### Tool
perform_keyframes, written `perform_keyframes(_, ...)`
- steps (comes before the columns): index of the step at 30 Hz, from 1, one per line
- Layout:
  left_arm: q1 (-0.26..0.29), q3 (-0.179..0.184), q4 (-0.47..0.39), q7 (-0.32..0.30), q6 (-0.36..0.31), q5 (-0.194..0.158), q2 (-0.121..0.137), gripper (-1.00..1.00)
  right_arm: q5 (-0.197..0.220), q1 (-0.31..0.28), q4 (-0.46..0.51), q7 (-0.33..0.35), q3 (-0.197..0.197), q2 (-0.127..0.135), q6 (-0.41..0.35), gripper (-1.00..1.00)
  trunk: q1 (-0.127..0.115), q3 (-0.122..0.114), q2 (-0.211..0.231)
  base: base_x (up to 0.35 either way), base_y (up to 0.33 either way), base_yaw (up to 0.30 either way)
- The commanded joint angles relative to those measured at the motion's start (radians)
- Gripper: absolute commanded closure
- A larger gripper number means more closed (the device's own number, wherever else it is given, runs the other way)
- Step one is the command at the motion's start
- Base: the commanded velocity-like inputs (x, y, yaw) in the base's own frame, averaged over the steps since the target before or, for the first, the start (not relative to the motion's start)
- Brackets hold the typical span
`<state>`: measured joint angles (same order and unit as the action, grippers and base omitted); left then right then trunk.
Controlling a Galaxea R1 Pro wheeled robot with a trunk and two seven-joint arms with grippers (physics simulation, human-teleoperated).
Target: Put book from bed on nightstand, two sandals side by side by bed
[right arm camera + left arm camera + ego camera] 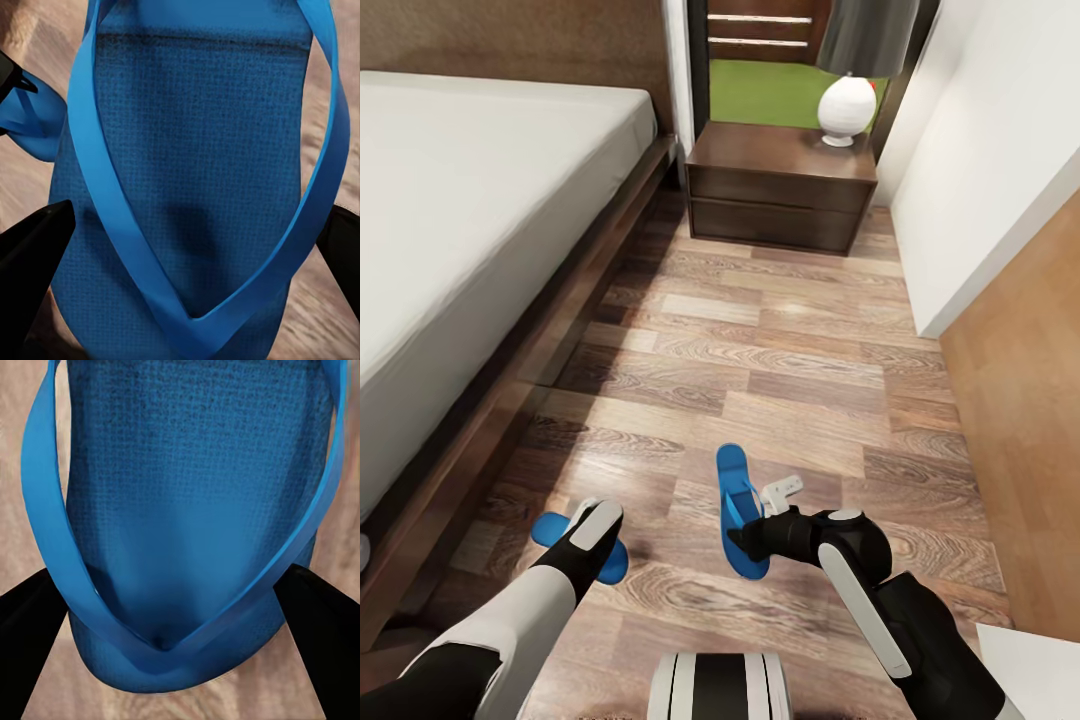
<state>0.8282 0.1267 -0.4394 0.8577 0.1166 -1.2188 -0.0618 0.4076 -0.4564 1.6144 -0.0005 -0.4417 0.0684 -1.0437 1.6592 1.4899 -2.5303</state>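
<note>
Left hand (592, 530) over sandal (195, 510); right hand (752, 535) likewise.

We see the wood-plank floor (780, 370) carrying two blue sandals (740, 510) near the bed (480, 210), with the nightstand (780, 190) standing farther off.

Two bright blue sandals lie flat on the wood floor beside the bed (480, 250): left sandal (550, 528), right sandal (734, 490), apart.
</note>
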Motion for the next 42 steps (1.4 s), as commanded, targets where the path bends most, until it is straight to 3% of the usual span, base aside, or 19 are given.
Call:
perform_keyframes(1,0.000,0.008,-0.001,0.002,0.010,-0.010,0.001,1.00,0.000,-0.001,0.001,0.001,-0.001,0.001,-0.003,1.00,0.000,0.005,-0.001,0.000,0.000,0.000)
perform_keyframes(5,0.000,0.007,-0.001,-0.004,0.012,-0.010,0.001,1.00,0.000,-0.001,0.001,0.001,-0.001,0.001,-0.003,1.00,0.002,0.020,-0.001,0.000,0.000,0.000)
perform_keyframes(21,-0.005,-0.002,0.001,-0.016,0.031,-0.011,0.004,1.00,0.000,-0.001,0.001,0.001,-0.002,0.001,-0.003,1.00,0.002,0.020,-0.001,0.000,0.000,0.000)
perform_keyframes(30,-0.025,-0.046,0.012,-0.182,0.032,-0.010,0.007,1.00,0.000,-0.001,0.001,0.001,-0.003,0.001,-0.003,1.00,0.002,0.020,-0.001,0.000,0.000,0.000)
perform_keyframes(42,-0.032,-0.065,0.046,-0.222,0.032,-0.013,0.009,1.00,0.000,-0.001,0.001,0.001,-0.002,0.002,-0.003,1.00,0.002,0.020,-0.001,0.000,0.000,0.000)
